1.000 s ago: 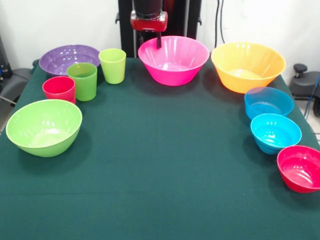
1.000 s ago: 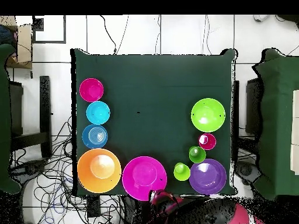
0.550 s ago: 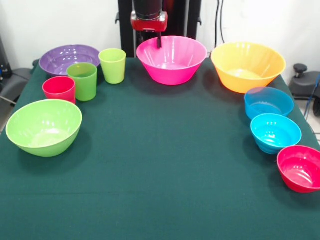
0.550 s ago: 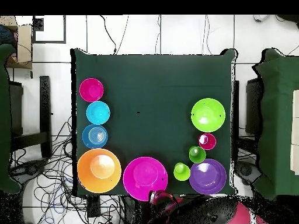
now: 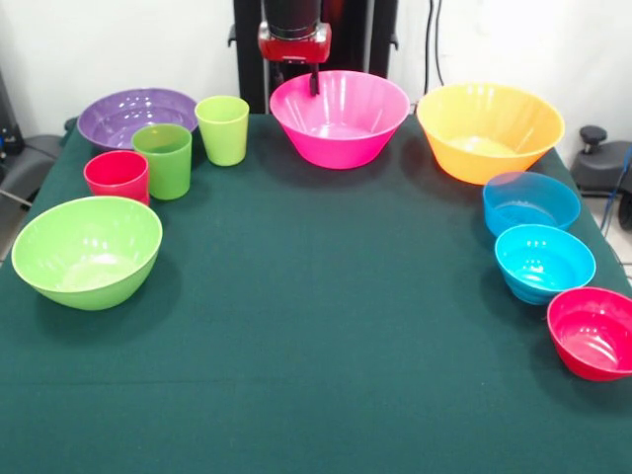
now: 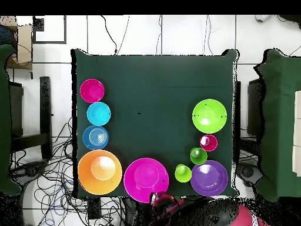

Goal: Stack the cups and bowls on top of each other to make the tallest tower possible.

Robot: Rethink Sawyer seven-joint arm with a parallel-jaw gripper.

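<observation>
At the pink bowl [image 5: 341, 118] by its far rim, the claw [image 5: 313, 83] is open.

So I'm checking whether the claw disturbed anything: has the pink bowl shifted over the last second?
Yes, slightly. In the front view the pink bowl has slid a little left, away from the orange bowl, with the end effector at its rim.

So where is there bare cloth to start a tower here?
The whole middle of the table is free, between the lime bowl and the turquoise bowl, up to the near edge. Crowded: the three cups beside the purple bowl, and the small bowls down the other side.
</observation>
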